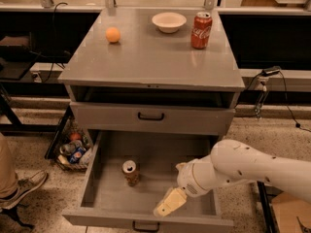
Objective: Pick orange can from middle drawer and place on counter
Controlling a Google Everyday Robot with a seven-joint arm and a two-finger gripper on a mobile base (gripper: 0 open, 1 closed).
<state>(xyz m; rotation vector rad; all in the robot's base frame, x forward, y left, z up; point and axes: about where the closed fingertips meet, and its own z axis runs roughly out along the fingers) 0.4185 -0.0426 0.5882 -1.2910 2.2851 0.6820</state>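
Note:
The orange can (pixel 130 172) stands upright in the open middle drawer (pixel 97 198), left of centre, its silver top showing. My gripper (pixel 167 203) hangs over the drawer's front right part, to the right of the can and a little nearer the front, apart from it. It holds nothing. The white arm reaches in from the right. The counter (pixel 150 57) is the grey top of the cabinet above.
On the counter stand an orange ball (pixel 112 35), a white bowl (pixel 168 22) and a red Coca-Cola can (pixel 201 30). A shut drawer (pixel 150 116) sits above the open one. A basket of cans (pixel 73 149) and a person's shoe (pixel 22 188) are at left.

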